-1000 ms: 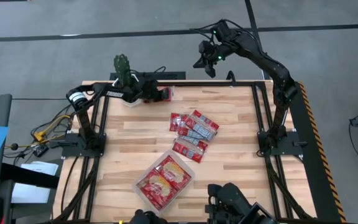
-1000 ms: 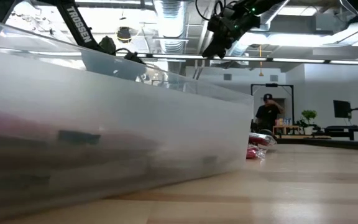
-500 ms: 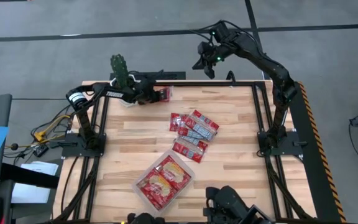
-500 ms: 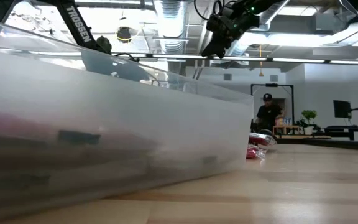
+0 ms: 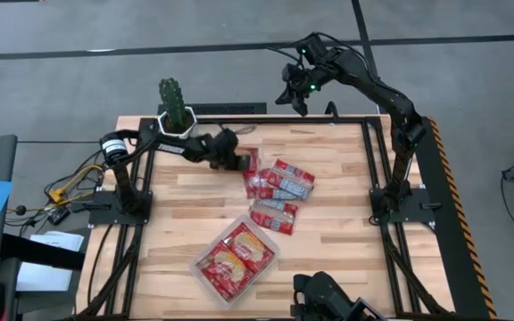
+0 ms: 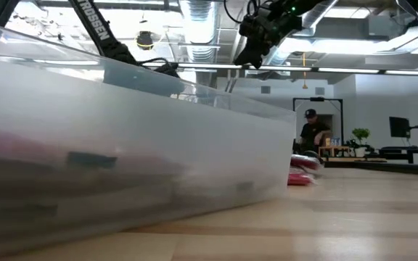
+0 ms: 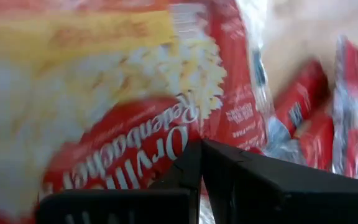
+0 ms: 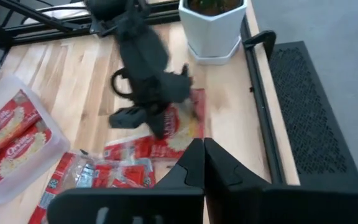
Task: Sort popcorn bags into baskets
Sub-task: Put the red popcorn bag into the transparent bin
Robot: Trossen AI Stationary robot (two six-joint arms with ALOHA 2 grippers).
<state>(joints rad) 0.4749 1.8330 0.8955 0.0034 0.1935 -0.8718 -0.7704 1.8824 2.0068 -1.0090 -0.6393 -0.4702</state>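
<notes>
Red popcorn bag (image 7: 135,93), yellow popcorn picture

Red popcorn bags (image 5: 277,186) with yellow pictures, clear tray (image 5: 205,267), white pot (image 5: 176,124).

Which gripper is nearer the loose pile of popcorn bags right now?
Left. The left gripper is at the loose pile of popcorn bags, shut on one bag at its edge. The right gripper hangs shut, high beyond the table's far edge.

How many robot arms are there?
2. The left arm reaches low over the table to the loose red bags. The right arm is raised above the table's far edge.
</notes>
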